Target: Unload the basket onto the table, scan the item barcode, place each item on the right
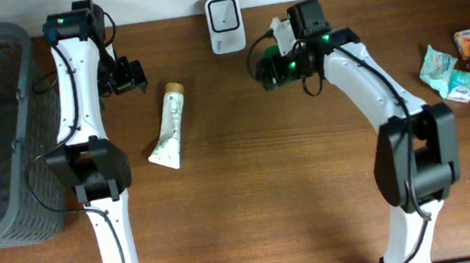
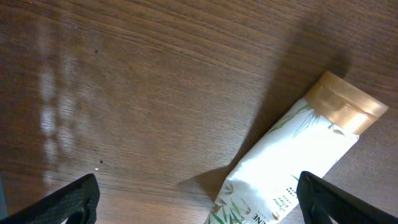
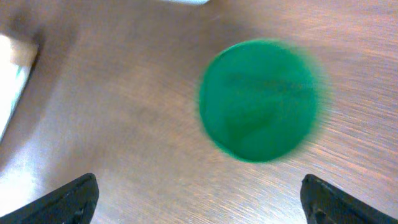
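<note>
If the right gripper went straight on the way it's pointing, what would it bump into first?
The right gripper, open, would probably meet the green round thing lying on the wooden table just ahead of it. The picture is blurry, so I cannot tell how far away it is.

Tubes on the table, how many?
1. The white gold-capped tube lies between the left gripper and the scanner, nearer the gripper. The dark basket could hide more.
</note>
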{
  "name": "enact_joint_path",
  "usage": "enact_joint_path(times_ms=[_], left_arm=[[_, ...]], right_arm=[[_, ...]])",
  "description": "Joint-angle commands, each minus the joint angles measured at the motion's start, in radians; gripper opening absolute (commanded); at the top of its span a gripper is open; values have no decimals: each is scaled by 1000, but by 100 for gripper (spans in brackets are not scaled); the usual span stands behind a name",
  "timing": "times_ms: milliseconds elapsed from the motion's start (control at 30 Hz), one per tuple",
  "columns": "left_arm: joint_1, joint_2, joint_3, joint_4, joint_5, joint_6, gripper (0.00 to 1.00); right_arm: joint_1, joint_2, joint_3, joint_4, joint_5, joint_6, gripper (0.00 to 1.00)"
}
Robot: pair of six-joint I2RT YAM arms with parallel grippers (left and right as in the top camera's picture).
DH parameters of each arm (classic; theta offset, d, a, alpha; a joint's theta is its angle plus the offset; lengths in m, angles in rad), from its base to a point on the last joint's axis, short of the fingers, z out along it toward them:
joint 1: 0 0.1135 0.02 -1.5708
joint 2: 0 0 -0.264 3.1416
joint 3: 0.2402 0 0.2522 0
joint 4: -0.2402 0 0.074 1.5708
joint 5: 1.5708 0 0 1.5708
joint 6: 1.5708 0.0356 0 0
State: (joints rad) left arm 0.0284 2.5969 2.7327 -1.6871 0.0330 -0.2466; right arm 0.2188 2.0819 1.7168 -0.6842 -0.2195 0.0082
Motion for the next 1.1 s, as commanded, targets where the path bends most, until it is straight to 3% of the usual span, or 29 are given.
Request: enact_joint_path(times_ms=[0, 133, 300, 500, 633, 733, 867, 1067], left_arm=[[-1, -39, 0, -1, -7, -2, 99], [-1, -39, 0, -1, -7, -2, 99], [-1, -39, 0, -1, -7, -2, 99], [-1, -39, 0, -1, -7, -2, 99], [-1, -39, 0, -1, -7, -2, 99], [-1, -39, 0, -1, -7, -2, 99], [-1, -39, 0, -1, -7, -2, 99], [-1, -39, 0, -1, -7, -2, 99]], right_arm=[[-14, -55, 27, 66, 153, 231, 99], [-14, 18, 27, 174, 154, 363, 100], [0, 105, 27, 214, 150, 371, 97], [93, 123, 27, 214, 385, 377, 96], [108, 150, 26, 210, 497, 470, 95], [108, 166, 26, 221, 493, 472, 84], [107, 195, 26, 237, 494, 468, 84], [107, 163, 63, 258, 495, 335, 57]])
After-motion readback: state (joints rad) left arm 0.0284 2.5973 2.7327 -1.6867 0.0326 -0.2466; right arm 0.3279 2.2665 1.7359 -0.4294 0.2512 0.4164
